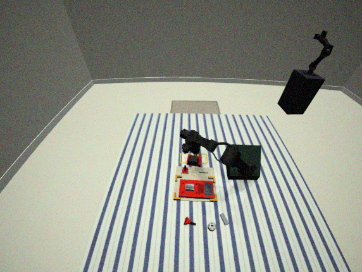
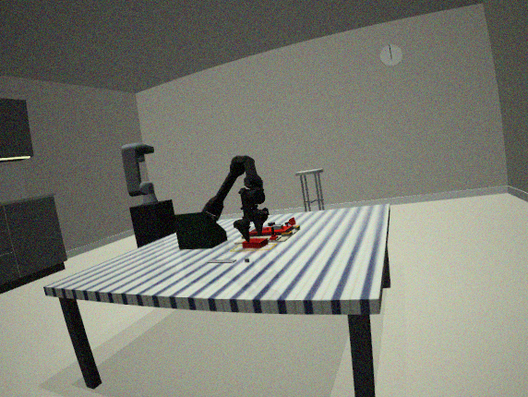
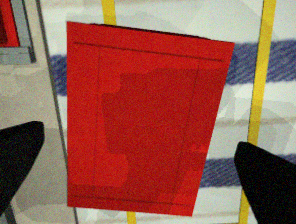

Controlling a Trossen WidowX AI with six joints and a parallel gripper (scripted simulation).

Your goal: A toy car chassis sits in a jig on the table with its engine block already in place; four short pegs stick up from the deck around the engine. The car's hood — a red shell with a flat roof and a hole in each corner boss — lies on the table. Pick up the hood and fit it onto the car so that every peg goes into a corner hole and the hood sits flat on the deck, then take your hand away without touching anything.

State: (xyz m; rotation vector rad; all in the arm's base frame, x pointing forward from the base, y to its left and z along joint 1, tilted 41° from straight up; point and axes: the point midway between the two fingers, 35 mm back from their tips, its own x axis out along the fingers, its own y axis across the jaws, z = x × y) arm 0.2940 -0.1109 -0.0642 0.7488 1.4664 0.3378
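Note:
The red hood (image 2: pixel 255 242) (image 3: pixel 145 140) lies flat on the striped table partly inside a yellow marked rectangle (image 1: pixel 181 159) (image 3: pixel 263 75). My gripper (image 1: pixel 192 152) (image 2: pixel 251 229) (image 3: pixel 142 141) is open and hangs just over the hood, one dark finger on each side of it, not touching it. The red car chassis (image 1: pixel 196 188) (image 2: pixel 270 229) with its grey engine block (image 1: pixel 189 186) sits in the jig (image 1: pixel 202 173) with orange corners, just in front of the hood. The pegs are too small to make out.
The arm's dark base box (image 1: pixel 245 162) (image 2: pixel 199 230) stands right of the jig. A small red part (image 1: pixel 185 168) stands on the jig's back left. A red cone-shaped piece (image 1: pixel 188 221), a grey ring (image 1: pixel 211 226) and a grey bar (image 1: pixel 224 219) lie nearer the front.

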